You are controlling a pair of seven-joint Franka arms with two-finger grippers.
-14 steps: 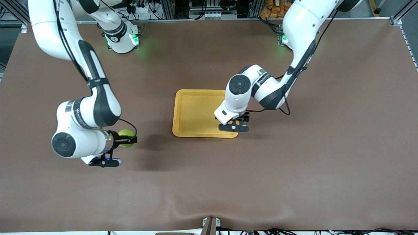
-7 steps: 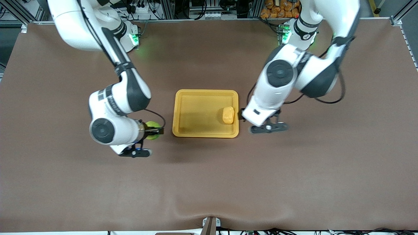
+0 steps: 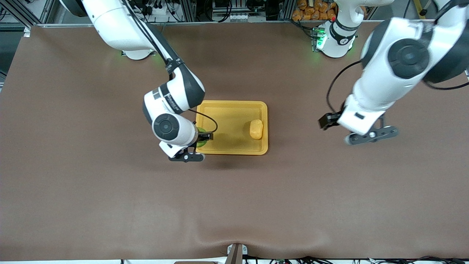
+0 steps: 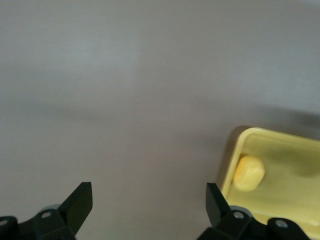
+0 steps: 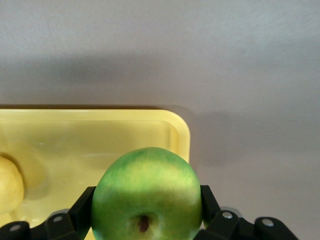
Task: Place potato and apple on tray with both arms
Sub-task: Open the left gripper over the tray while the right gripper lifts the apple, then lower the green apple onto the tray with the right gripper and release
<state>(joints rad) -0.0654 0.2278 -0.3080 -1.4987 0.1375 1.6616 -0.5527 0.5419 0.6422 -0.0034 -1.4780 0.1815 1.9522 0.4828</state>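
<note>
Even overhead light, soft shadows under both arms, wrist views slightly blurred.

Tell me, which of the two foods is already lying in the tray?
The potato, the oblong yellow-orange one, lies in the tray; the green apple is held by the right gripper.

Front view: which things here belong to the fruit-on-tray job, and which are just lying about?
Part of the job:
- tray
- potato, lying in the tray
- apple, held in the shut right gripper over the tray's edge
- left gripper, open and empty over the bare table

Just lying about:
- nothing loose on the table
- orange packets above the table's top edge
</note>
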